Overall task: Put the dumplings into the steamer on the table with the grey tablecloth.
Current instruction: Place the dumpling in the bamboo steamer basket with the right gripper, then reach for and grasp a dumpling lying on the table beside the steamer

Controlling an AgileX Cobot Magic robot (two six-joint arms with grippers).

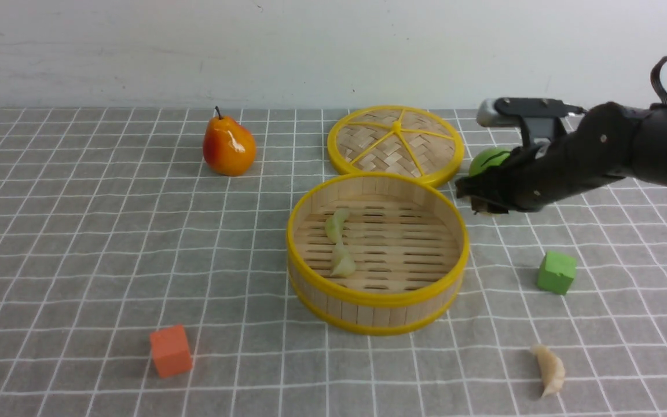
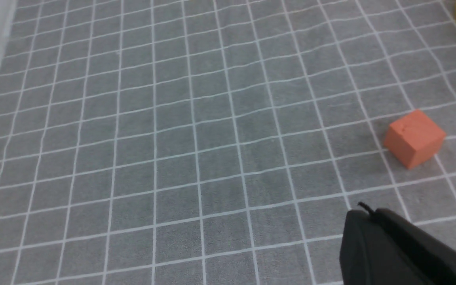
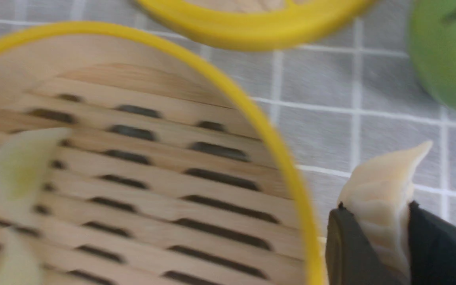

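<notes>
Right claw (image 1: pixel 480 204) grips a cream dumpling (image 3: pixel 382 186) across its middle, long axis along the fingers, just outside the steamer (image 1: pixel 377 298) at its right rim. Two greenish dumplings (image 1: pixel 339 243) occupy the steamer's left half. The right half nearest the claw is free, and the yellow rim must be cleared.

The right arm (image 1: pixel 617 150) lay stretched from the 3 o'clock edge of the front view toward 9 o'clock, its forearm sloping slightly down toward 8 o'clock. The wrist camera bracket (image 1: pixel 527 113) sat at 12 o'clock above the right gripper (image 1: pixel 480 204). Its two dark fingers (image 3: pixel 346 249) were pinched on a cream dumpling (image 3: pixel 378 190). Of the left arm, only a dark part of the left gripper (image 2: pixel 386 245) showed, in its own wrist view, with its jaws closed.
</notes>
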